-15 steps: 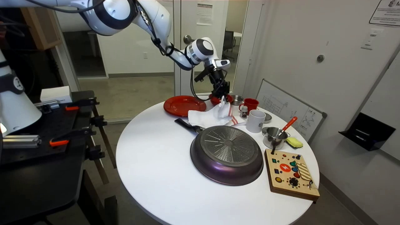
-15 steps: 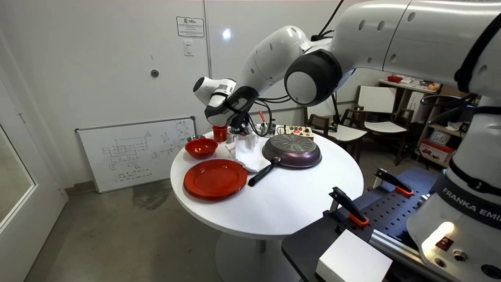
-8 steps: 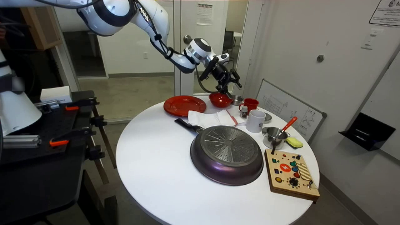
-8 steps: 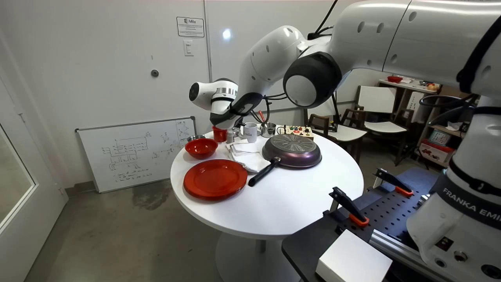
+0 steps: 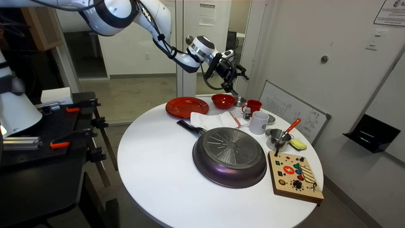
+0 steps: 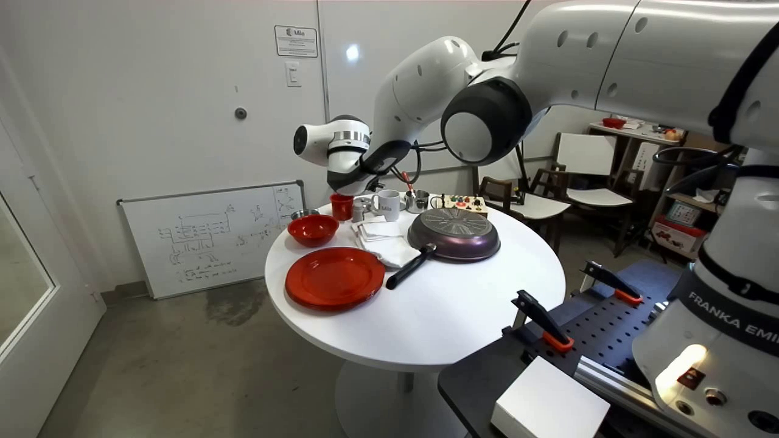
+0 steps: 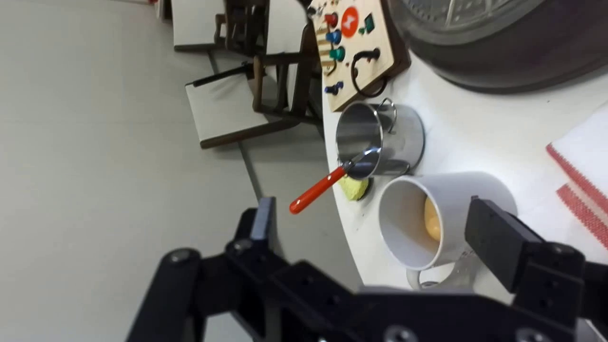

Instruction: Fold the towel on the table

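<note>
The white towel (image 5: pixel 210 121) with red stripes lies low on the round white table (image 5: pixel 152 164), between plate and pan handle. In an exterior view the towel (image 6: pixel 389 246) shows stacked layers at its far end, with the flap lying over the rest. Only its red-striped edge enters the wrist view, where the towel (image 7: pixel 591 156) is at the right border. My gripper (image 5: pixel 241 85) hangs above the table's far side, tilted, clear of the cloth. In the wrist view the gripper (image 7: pixel 375 225) is open, with nothing held; the mug appears beyond the gap.
An upturned dark pan (image 5: pixel 232 155) borders the towel on the near side. Around it stand a red plate (image 5: pixel 177 107), red bowl (image 5: pixel 223 101), red mug (image 5: pixel 254 105), shaker (image 5: pixel 247 113) and white mug (image 5: pixel 258 123). A steel pot (image 5: pixel 274 142) and wooden button box (image 5: pixel 294 186) sit further right.
One second ago the gripper was down at a raised peak of the towel. It has opened, let the cloth drop flat, then risen and tilted outward. Lately it rose slightly more.
</note>
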You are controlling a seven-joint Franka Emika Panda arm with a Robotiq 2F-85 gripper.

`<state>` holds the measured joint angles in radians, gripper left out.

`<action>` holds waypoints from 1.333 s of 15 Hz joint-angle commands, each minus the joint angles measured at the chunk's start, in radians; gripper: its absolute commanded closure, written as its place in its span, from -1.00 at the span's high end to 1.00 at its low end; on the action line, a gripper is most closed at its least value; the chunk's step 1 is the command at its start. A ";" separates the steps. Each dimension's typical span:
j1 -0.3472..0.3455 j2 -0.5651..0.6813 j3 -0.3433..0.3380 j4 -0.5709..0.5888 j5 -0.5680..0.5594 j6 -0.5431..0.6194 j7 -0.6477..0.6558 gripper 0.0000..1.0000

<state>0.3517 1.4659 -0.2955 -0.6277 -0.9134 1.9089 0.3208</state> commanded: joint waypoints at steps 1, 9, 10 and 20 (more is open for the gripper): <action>-0.061 -0.001 0.084 0.115 0.113 -0.144 -0.165 1.00; -0.189 -0.099 0.156 0.196 0.370 -0.390 -0.396 1.00; -0.210 -0.096 0.170 0.210 0.393 -0.382 -0.439 1.00; -0.321 0.024 0.280 0.317 0.731 -0.331 -0.701 1.00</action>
<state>0.0553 1.4523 -0.0633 -0.3809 -0.2652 1.5912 -0.3042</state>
